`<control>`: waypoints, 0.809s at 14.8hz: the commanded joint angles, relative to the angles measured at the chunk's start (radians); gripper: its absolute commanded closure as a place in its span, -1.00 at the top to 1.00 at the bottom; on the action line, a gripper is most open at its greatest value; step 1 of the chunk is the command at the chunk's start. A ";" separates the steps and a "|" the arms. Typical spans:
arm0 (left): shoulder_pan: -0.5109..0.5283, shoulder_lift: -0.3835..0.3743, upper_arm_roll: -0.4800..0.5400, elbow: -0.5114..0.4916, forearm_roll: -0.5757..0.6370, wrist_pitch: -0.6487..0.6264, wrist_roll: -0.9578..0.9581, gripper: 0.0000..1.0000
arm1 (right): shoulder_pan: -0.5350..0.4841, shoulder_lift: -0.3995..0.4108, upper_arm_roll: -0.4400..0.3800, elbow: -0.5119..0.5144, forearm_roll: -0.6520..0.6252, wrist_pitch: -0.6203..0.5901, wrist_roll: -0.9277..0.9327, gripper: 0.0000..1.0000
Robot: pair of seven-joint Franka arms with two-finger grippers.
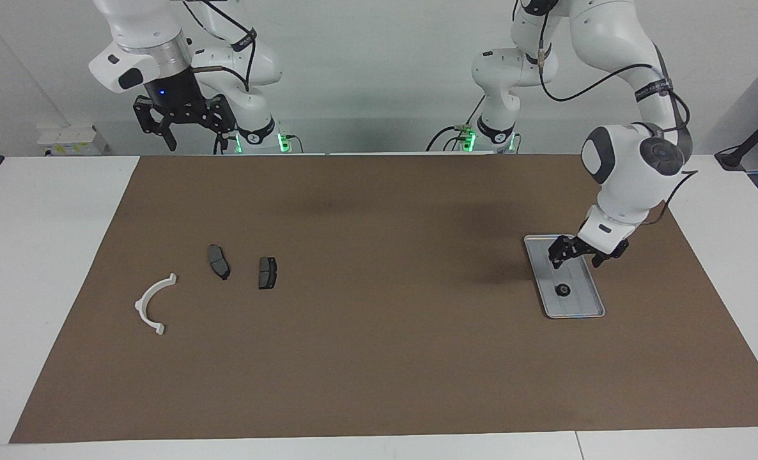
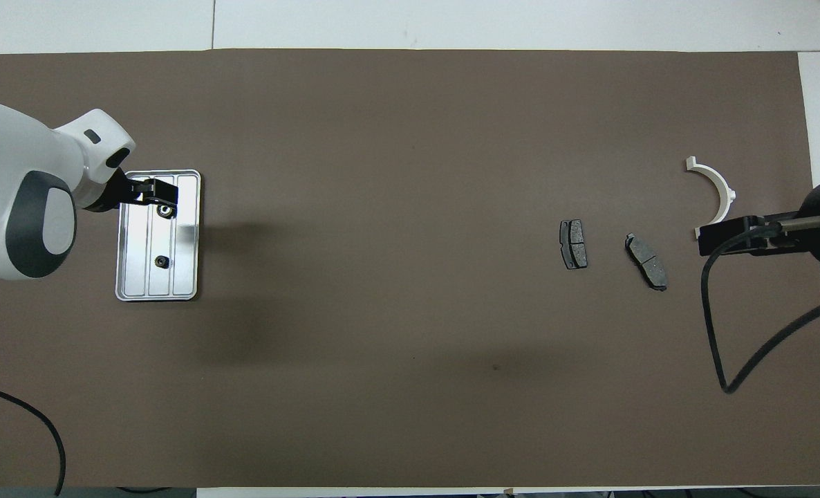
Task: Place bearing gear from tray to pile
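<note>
No writing can be read. Going by the facing view: the right gripper (image 1: 184, 124) waits high at the table's robot edge, fingers apart, empty. The pile, a white bracket (image 1: 153, 303) and two dark pads (image 1: 218, 261), lies below it. At the left arm's end, the left gripper (image 1: 577, 253) hangs over the tray (image 1: 585, 309), fingers wide, empty. Two small round parts (image 1: 562, 289) sit in the tray.
</note>
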 commanded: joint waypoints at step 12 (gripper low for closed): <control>0.040 -0.115 0.009 -0.352 0.020 0.223 0.188 0.98 | -0.011 -0.011 -0.007 -0.003 0.028 -0.014 -0.015 1.00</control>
